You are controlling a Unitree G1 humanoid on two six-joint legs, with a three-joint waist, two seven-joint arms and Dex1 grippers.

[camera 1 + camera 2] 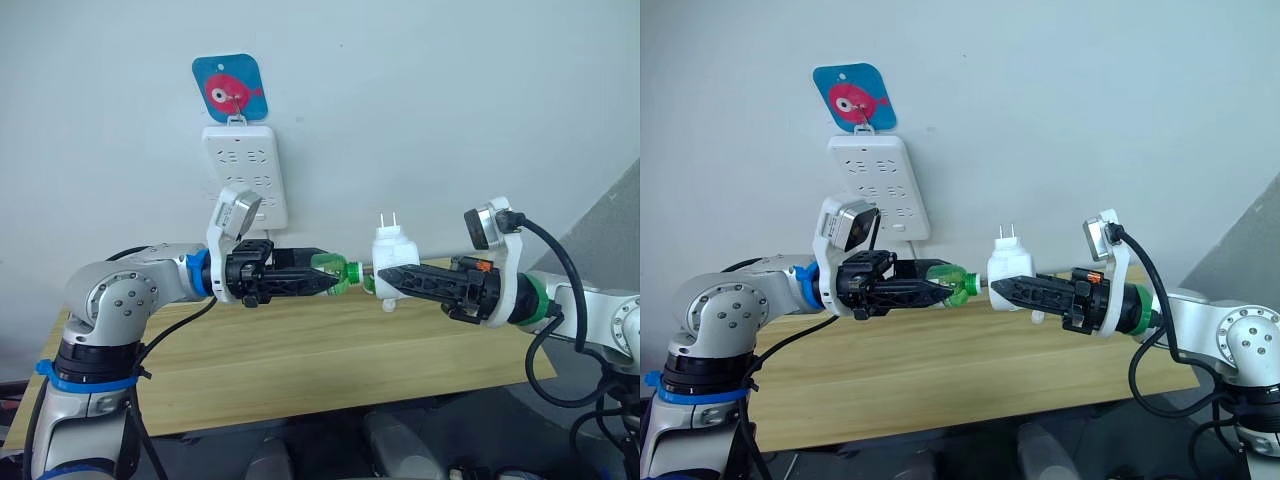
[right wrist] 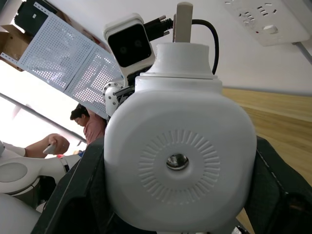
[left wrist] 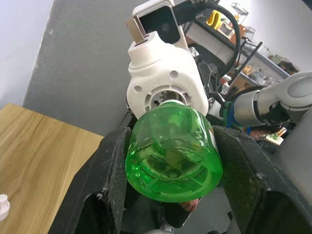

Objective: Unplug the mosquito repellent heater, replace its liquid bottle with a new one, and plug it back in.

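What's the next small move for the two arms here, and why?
Probably twist the green bottle about its axis with the left gripper while the right gripper holds the heater steady. The heater is unplugged, prongs up, held above the table, and the bottle's neck meets its socket. Whether it is going in or coming out can't be told.

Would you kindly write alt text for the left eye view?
Above a wooden table, the left claw holds a green bottle against the white heater gripped by the right claw, prongs up; a power strip hangs behind.
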